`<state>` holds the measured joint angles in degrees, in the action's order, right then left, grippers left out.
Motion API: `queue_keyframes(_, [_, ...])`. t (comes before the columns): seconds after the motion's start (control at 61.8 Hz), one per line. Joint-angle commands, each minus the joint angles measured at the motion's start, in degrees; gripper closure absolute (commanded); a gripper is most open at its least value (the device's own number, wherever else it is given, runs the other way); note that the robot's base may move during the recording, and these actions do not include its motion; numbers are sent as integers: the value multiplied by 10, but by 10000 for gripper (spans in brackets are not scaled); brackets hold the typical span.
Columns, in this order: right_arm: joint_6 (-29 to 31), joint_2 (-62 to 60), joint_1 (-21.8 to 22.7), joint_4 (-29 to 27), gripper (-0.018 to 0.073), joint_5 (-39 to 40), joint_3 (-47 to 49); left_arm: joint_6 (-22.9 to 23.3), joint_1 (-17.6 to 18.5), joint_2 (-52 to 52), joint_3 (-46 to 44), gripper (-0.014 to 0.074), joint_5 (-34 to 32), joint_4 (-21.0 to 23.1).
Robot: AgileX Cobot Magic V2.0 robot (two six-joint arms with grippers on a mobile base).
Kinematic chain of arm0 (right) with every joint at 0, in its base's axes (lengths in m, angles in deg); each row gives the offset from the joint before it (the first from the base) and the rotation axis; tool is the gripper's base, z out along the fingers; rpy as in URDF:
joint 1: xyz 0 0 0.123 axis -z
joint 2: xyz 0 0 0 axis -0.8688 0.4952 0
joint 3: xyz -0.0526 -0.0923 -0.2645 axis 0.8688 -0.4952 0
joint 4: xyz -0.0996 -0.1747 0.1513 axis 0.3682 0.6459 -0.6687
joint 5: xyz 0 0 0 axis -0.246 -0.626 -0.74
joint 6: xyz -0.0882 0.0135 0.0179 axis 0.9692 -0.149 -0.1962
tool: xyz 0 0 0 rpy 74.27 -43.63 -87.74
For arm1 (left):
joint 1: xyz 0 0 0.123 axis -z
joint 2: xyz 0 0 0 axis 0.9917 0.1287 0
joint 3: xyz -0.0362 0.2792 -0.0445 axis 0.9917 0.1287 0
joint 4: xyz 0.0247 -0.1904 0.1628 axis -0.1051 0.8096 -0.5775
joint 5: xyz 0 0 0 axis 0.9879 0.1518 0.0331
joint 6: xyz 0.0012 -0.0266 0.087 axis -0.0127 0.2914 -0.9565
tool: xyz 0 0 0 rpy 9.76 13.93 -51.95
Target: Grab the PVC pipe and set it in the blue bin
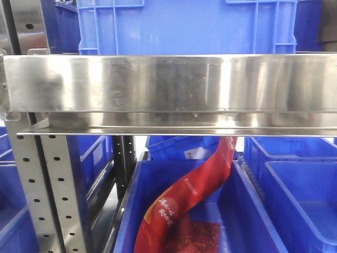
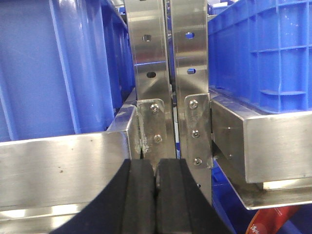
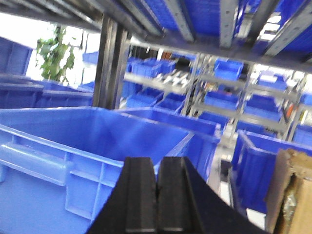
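The PVC pipe is out of view in every frame. My left gripper (image 2: 156, 175) is shut with nothing between its black pads, and it hangs just in front of the steel shelf uprights (image 2: 168, 73). My right gripper (image 3: 157, 183) is also shut and empty; it sits above the near rim of a large blue bin (image 3: 87, 146). In the front view no gripper shows. A blue bin (image 1: 184, 211) under the steel shelf beam (image 1: 168, 89) holds a long red packet (image 1: 184, 200).
Blue bins stand on the shelf to the left (image 2: 58, 68) and right (image 2: 263, 53) of the uprights. More blue bins (image 1: 300, 195) fill the lower shelf. A cardboard box (image 3: 292, 190) is at the right edge. Further racks of bins (image 3: 219, 97) stand behind.
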<state>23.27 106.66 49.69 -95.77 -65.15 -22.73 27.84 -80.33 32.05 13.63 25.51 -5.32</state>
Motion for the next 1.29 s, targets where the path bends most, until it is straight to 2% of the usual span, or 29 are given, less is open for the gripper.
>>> queue_keyframes(0.0, [0, -35, 3, 6, 722, 53, -38, 0, 3, -3, -1, 707, -11, 1])
queue_keyframes(0.243, [0, -110, 3, 0, 722, 134, -159, 0, 3, -3, -1, 707, -11, 1])
queue_keyframes(0.421, [0, -148, 4, -7, 725, 141, -201, 0, 3, -3, -1, 707, -11, 1])
queue_keyframes(0.566, [0, -154, 30, -24, 725, 145, -233, 0, 3, -3, -1, 707, -11, 1])
queue_keyframes(0.777, [0, -154, 56, -24, 725, 209, -288, 0, 3, -3, -1, 707, -11, 1])
queue_keyframes(1.1, [0, -201, 56, -67, 725, 209, -328, 0, 3, -3, -1, 707, -11, 1])
queue_keyframes(1.279, [0, -220, 78, -58, 727, 206, -344, 0, 3, -3, -1, 707, -11, 1])
